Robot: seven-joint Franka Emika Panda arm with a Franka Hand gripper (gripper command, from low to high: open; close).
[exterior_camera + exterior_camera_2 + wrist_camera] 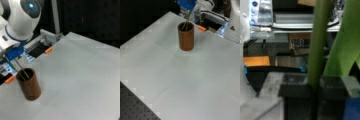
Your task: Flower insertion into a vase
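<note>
The gripper [15, 53] grips 1 flower stem [22, 68] (leaf beside it), its tip already inside the vase [29, 84], standing at the table's [80, 80] 8 o'clock. Insertion underway; stem needs steady, upright handling.

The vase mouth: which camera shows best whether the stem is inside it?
A front view: the vase mouth faces up, with the stem running from the gripper down inside. Another front view shows the vase smaller. The wrist view shows only the stem, no vase.

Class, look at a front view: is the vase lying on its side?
No, the vase stands upright on the table, its mouth facing up.
</note>
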